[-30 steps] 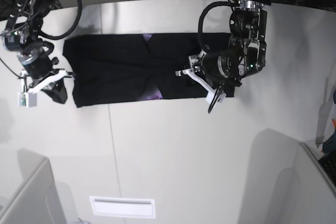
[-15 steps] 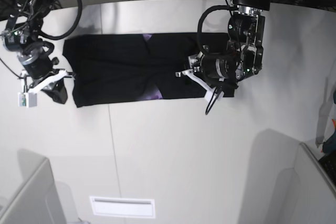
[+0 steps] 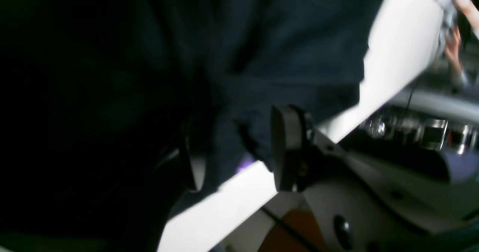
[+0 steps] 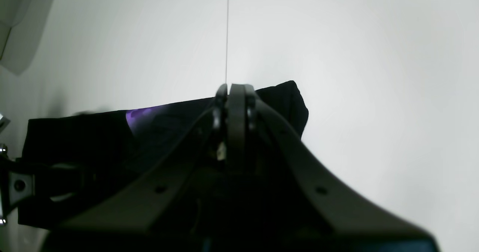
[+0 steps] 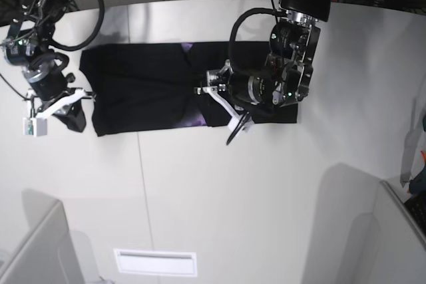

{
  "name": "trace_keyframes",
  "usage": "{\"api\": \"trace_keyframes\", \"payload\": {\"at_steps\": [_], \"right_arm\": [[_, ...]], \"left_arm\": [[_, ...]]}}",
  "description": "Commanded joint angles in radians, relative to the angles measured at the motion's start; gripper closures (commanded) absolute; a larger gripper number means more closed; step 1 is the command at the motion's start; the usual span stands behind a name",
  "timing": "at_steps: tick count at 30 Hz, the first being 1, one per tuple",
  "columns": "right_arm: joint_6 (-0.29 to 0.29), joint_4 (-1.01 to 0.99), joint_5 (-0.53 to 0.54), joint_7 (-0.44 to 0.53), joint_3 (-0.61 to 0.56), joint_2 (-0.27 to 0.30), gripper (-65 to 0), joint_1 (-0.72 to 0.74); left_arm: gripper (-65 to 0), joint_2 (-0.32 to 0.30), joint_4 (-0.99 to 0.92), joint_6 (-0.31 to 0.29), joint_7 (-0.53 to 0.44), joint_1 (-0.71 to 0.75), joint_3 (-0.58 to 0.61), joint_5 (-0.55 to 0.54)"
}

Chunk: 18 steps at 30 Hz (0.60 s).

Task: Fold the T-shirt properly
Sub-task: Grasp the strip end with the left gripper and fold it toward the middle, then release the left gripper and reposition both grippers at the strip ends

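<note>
T-shirt [image 5: 140, 91]: black, lying as a wide band across the far part of the white table [image 5: 219, 191], a purple patch showing at its near edge. Base view: left gripper [image 5: 219, 108] over the shirt's middle; half a second ago it sat nearer the shirt's end, and has travelled inward. Right gripper [image 5: 56, 108] unchanged at the opposite end. Left wrist view: pads [image 3: 288, 147] spread, dark cloth below them; risk, only a thin layer is caught and slips free, leaving the fold crooked. Right wrist view: right gripper [image 4: 232, 91] pressed together at the shirt's edge; whether cloth is pinched, cannot tell. Risk: that end drags if pulled.
</note>
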Motion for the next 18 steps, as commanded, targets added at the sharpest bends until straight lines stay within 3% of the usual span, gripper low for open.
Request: {"api": "trace_keyframes", "payload": {"at_steps": [1, 5, 8, 11, 14, 15, 17, 18], "right_arm": [[0.003, 0.013, 0.013, 0.025, 0.006, 0.013, 0.0, 0.013], [0.001, -0.013, 0.016, 0.017, 0.007, 0.013, 0.0, 0.013], [0.0, -0.053, 0.102, -0.084, 0.009, 0.013, 0.0, 0.039], [0.0, -0.177, 0.303, -0.218, 0.061, 0.01, 0.0, 0.082], [0.0, -0.349, 0.46, -0.288, 0.122, 0.013, -29.9, 0.125], [0.0, -0.383, 0.475, -0.301, 0.132, 0.015, -36.8, 0.134], [0.0, -0.421, 0.477, -0.321, 0.139, 0.015, -43.8, 0.152], [0.0, -0.438, 0.475, -0.324, 0.139, 0.024, -43.7, 0.159]], "left_arm": [[-26.7, 0.002, 0.016, -0.002, -0.002, -0.016, 0.004, -0.018], [-26.0, 0.001, 0.027, -0.004, -0.002, -0.019, 0.006, -0.018], [-22.4, -0.03, 0.131, -0.004, -0.002, 0.019, -0.047, -0.019], [0.0, -0.096, 0.266, -0.005, -0.002, 0.125, -0.24, -0.019], [0.0, -0.157, 0.296, -0.008, -0.002, 0.208, -0.449, -0.019], [0.0, -0.174, 0.296, -0.008, -0.002, 0.225, -0.505, -0.019], [0.0, -0.214, 0.296, -0.013, -0.004, 0.26, -0.61, -0.018], [0.0, -0.236, 0.296, -0.031, -0.004, 0.276, -0.647, -0.016]]}}
